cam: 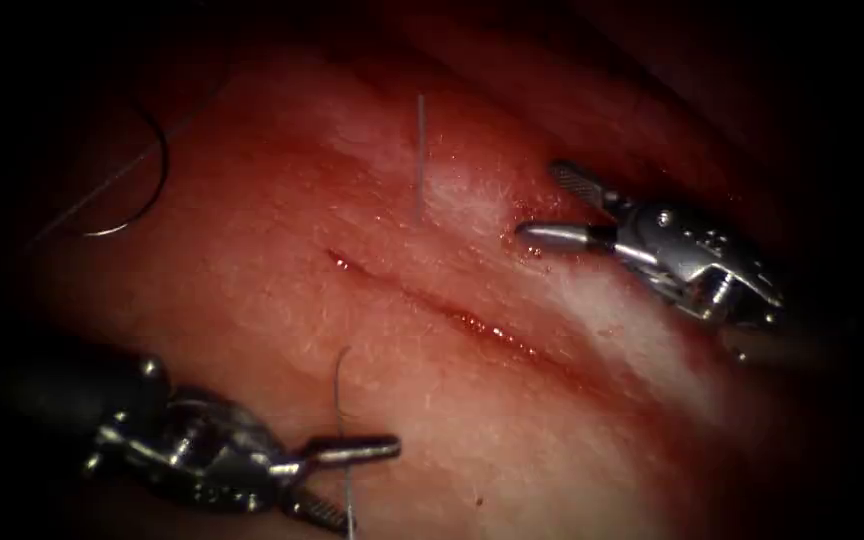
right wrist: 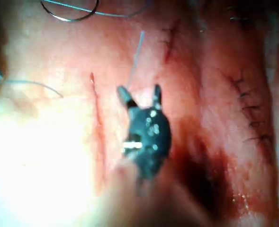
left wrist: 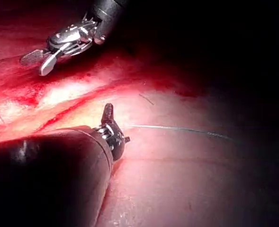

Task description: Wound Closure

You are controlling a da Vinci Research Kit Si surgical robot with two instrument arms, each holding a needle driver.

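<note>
Endoscope view: the tissue shows a cut running from upper left to lower right, with red fluid along its lower stretch.

The needle lies free on the tissue at far upper left, well apart from both tools, on the left side of the cut. It is not in the tissue as far as can be seen. Thread trails from it toward the left edge.

Left tool: jaws spread wide, a strand of thread between them. The strand runs down just beside the upper jaw; contact cannot be told.

Right tool: jaws spread wide, holding nothing, tips hovering over pale tissue on the right side of the cut. A straight thread end stands out of the tissue just left of its tips.

Right wrist view: right tool with jaws apart beside the cut; needle beyond. Older stitched lines cross the tissue to one side.
</note>
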